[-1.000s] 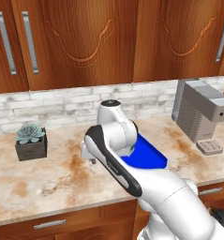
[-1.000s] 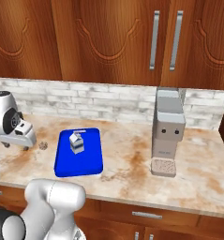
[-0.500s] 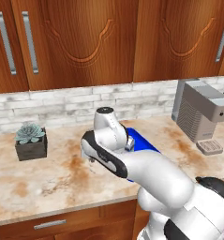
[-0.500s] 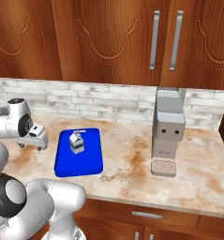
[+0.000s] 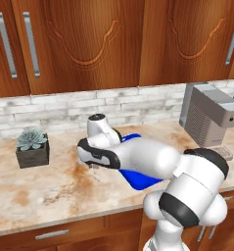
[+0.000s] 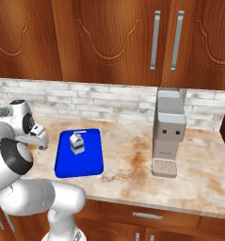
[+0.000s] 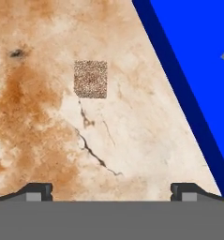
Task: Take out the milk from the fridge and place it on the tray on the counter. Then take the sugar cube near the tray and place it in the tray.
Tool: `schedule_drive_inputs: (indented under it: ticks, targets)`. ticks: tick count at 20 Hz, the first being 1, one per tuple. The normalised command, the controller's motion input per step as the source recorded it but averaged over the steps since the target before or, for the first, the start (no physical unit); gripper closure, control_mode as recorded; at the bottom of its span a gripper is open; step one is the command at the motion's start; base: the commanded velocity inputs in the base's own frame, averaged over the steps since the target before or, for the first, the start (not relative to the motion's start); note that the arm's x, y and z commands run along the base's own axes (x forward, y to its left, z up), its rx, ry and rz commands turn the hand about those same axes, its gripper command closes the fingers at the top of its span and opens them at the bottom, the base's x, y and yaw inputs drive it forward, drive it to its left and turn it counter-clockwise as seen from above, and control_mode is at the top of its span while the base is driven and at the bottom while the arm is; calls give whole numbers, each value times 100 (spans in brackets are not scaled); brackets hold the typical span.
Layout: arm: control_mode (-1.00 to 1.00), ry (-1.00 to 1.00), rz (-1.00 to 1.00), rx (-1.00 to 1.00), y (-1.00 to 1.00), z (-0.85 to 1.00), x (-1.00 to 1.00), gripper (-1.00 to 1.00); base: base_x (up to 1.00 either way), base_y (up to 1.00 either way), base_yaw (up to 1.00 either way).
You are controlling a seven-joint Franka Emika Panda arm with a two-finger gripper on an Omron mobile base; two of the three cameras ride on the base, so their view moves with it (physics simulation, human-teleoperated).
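The tan speckled sugar cube (image 7: 90, 79) lies on the beige marbled counter (image 7: 132, 140), just left of the blue tray (image 7: 197, 70). My gripper (image 7: 111, 192) is open and hovers over the counter, its dark fingertips (image 7: 38, 191) wide apart, with the cube ahead of them and nothing between them. The milk (image 6: 76, 142), white with a dark blue band, stands upright inside the tray (image 6: 88, 162). From the base, the gripper (image 6: 42, 146) hangs low beside the tray's left edge. In the left base view my arm covers most of the tray (image 5: 138, 180), and the gripper (image 5: 91, 165) points down at the counter (image 5: 50, 191).
A dark square pot with a succulent (image 5: 32, 149) stands at the left of the counter. A grey coffee machine (image 6: 169, 132) stands right of the tray. Wooden wall cabinets (image 6: 109, 37) hang above a pale brick backsplash (image 6: 100, 101).
The arm has stayed above the counter left of the tray. The hand now hangs lower and closer to the tray's left edge. The milk and tray stay put.
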Motion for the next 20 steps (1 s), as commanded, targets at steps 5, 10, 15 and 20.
schedule_drive_inputs:
  ticks: [5, 10, 15, 20]
  targets:
    - [-100, 8, -8, 0, 0, -25, 34, -100, 0, 0, 0]
    - [-100, 0, -4, 0, 0, -20, 23, -100, 0, 0, 0]
    - [-100, 1, -2, 0, 1, -23, 21, -100, 0, 0, 0]
    - [-100, 1, -1, 0, 0, -24, 17, -100, 0, 0, 0]
